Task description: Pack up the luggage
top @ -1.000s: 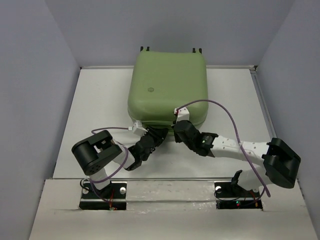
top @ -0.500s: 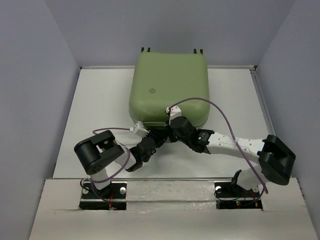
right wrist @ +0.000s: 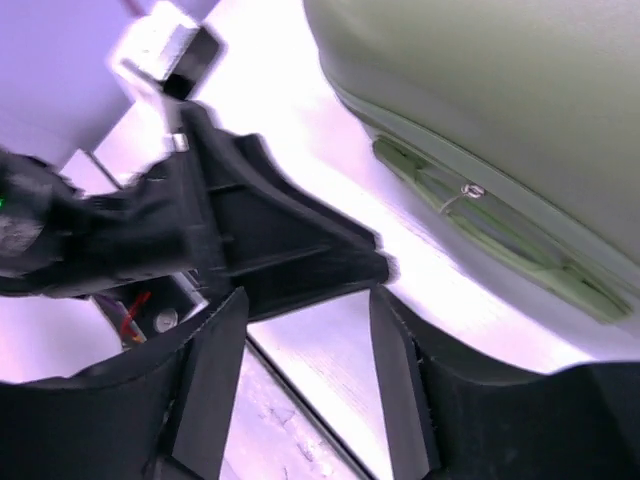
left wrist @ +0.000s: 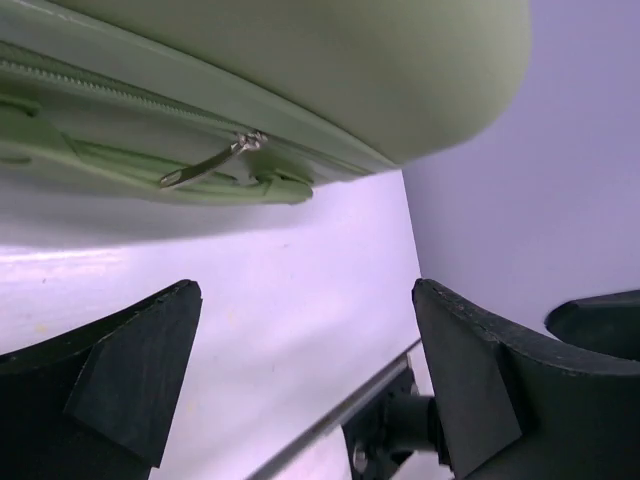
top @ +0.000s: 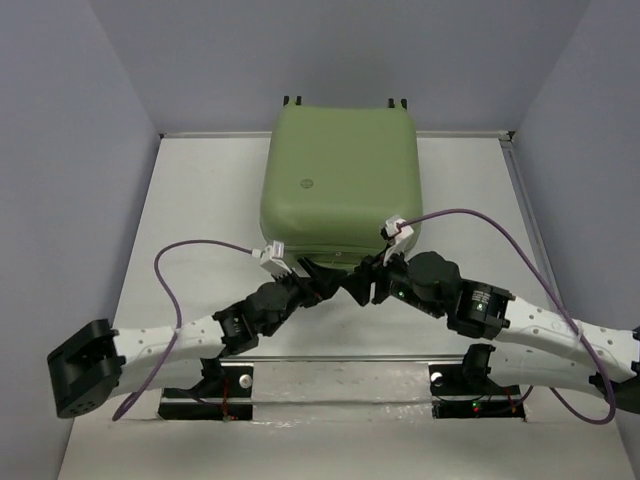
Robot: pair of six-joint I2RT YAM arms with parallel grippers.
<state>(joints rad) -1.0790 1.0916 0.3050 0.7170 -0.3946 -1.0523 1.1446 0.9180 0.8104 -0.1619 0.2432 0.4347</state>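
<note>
White table (top: 200,200), hemmed by pale grey walls (top: 80,150). At the far middle, flat and lid down, the luggage (top: 340,180), zippered near edge just beyond left gripper (top: 325,283) and right gripper (top: 360,286). Nearly tip to tip there, left spread wide and right half open, gripping nothing.

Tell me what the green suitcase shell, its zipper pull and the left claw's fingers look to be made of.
Light-green rounded suitcase shell: likely moulded hard plastic, with a smooth satin finish and a soft, even sheen.
Small silvery zipper pull: probably metal, since it glints.
Left claw black wedge fingers: matte plastic, possibly printed; the surface is dull with no glare.
</note>
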